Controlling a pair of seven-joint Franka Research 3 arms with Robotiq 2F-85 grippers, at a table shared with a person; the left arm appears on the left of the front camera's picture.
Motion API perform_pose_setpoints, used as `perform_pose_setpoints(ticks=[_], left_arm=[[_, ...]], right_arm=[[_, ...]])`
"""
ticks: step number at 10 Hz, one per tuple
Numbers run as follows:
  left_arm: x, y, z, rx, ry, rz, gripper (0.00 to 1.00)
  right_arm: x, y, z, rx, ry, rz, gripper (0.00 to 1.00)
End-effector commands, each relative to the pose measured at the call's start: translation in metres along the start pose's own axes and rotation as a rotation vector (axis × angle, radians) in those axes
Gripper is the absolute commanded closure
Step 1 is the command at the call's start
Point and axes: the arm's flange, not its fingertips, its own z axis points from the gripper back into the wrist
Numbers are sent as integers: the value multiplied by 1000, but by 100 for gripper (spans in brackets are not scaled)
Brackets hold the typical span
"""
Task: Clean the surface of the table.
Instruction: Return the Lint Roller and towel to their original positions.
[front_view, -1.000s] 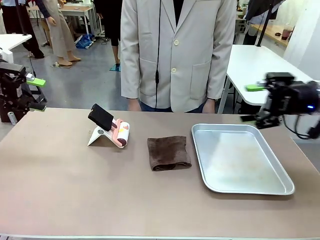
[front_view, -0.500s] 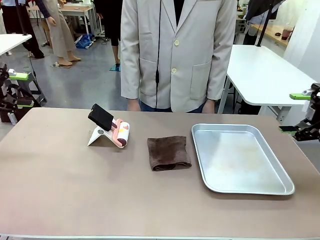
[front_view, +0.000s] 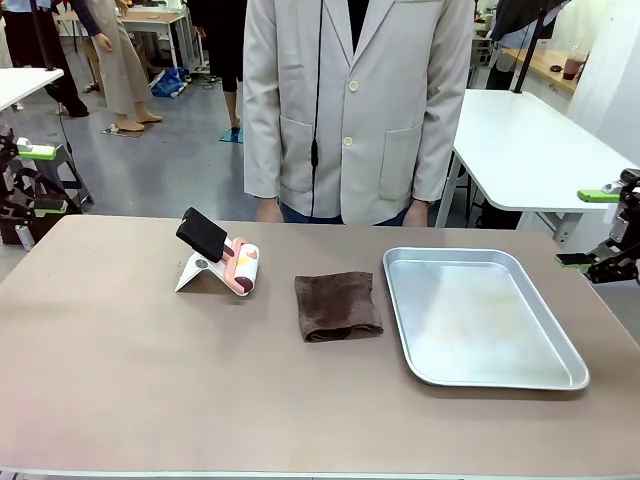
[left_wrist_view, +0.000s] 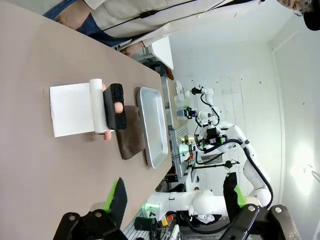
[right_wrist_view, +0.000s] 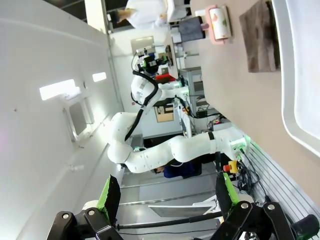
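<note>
While both sets of jaws stand released at opposite ends of the worktop, the folded brown cloth lies mid-worktop, long axis front-to-back, slightly nearer the right gripper than the left gripper.

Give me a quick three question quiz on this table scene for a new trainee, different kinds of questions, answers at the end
1. True or false: the brown cloth lies inside the metal tray.
2. Multiple choice: what sits on the table nearest the robot's left side? A) the lint roller on its white stand B) the tray C) the cloth
3. Fill in: the jaws of the left gripper and the right gripper both stand ____.

Key:
1. False; the cloth lies on the bare tabletop, beside the tray.
2. A
3. open, with nothing between them
</note>
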Motion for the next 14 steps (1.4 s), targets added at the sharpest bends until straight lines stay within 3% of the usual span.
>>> perform_pose_setpoints(ticks=[1, 14], left_arm=[[-2, -2, 1, -2, -3, -10, 0], [-2, -2, 1, -2, -3, -10, 0]], right_arm=[[-1, 1, 2, 5, -1, -8, 0], [-1, 1, 2, 5, -1, -8, 0]])
